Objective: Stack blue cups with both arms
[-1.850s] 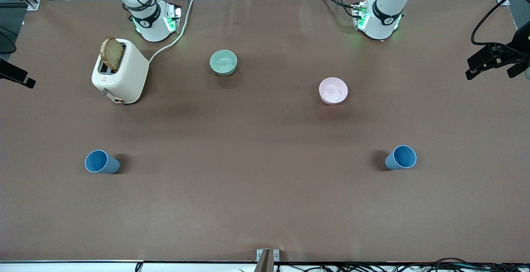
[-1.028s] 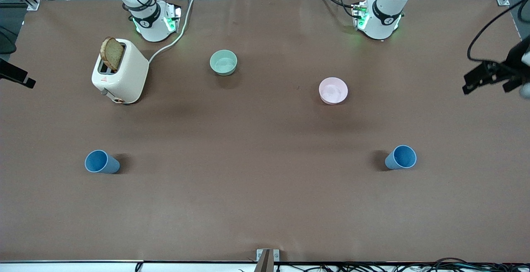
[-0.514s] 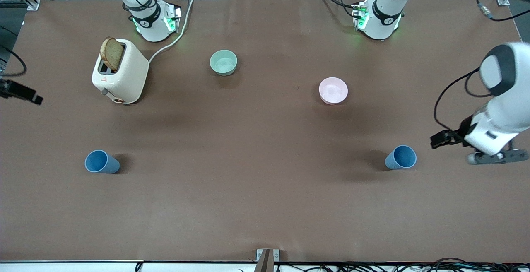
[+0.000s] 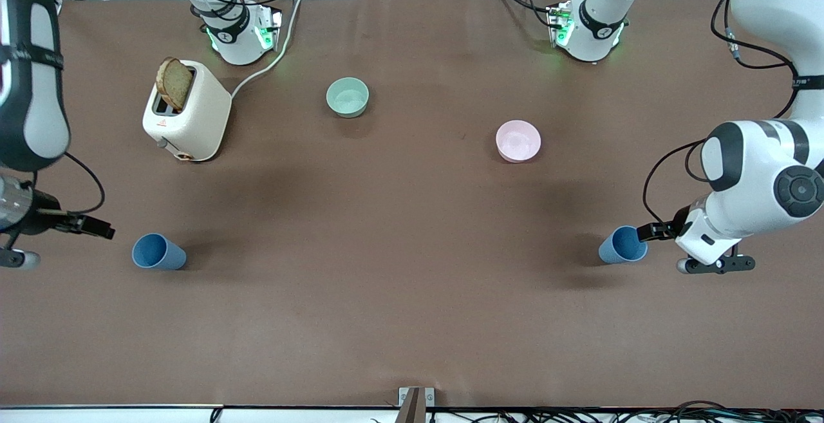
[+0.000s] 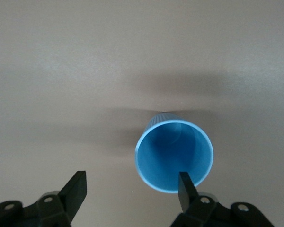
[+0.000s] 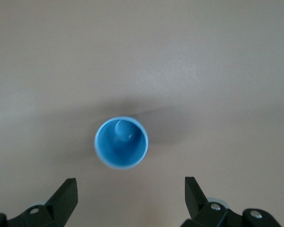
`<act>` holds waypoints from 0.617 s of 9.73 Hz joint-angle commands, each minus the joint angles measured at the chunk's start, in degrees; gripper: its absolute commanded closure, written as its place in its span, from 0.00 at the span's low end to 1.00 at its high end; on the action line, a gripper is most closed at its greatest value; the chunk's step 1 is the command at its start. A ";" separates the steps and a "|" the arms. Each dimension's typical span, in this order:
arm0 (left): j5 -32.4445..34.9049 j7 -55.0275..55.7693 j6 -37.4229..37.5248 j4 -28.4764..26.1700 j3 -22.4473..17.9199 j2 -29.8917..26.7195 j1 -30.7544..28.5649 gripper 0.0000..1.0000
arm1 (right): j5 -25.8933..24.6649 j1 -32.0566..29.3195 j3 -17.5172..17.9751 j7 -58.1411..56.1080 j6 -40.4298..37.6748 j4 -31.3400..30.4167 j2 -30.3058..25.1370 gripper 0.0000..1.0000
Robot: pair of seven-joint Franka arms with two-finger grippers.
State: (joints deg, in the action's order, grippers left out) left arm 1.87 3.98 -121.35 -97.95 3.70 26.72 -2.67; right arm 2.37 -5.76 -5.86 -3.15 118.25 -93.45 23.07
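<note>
Left end effector (image 4: 647, 232) open, one fingertip (image 5: 184, 185) at the rim of its blue cup (image 4: 622, 244). Right end effector (image 4: 96, 228) open, just beside the second blue cup (image 4: 158, 252), apart; both upright on bench (image 4: 399, 281).

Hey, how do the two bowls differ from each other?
The green bowl is mint-colored; the pink bowl is pale pink. The green bowl sits farther from the front camera, toward the right arm's end; the pink bowl lies nearer, toward the left arm's end. Both are round, upright and look empty.
</note>
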 commanded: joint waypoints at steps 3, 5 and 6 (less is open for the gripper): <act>1.12 0.06 -1.17 2.59 -0.09 6.49 -0.05 0.26 | 0.71 -0.74 0.50 -2.20 10.41 -3.48 5.74 0.00; 1.12 -0.37 -1.79 2.07 0.08 6.59 0.12 0.48 | 0.71 -1.17 0.50 -4.65 17.69 -7.70 6.63 0.00; 1.12 -0.12 -1.62 1.37 0.08 6.59 0.38 0.65 | 1.06 -1.44 0.50 -4.84 18.15 -7.45 8.64 0.00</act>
State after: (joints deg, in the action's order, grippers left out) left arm 1.92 3.85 -122.41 -96.23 3.70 31.66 -2.65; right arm 2.37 -6.19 -5.82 -6.16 134.70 -99.70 30.87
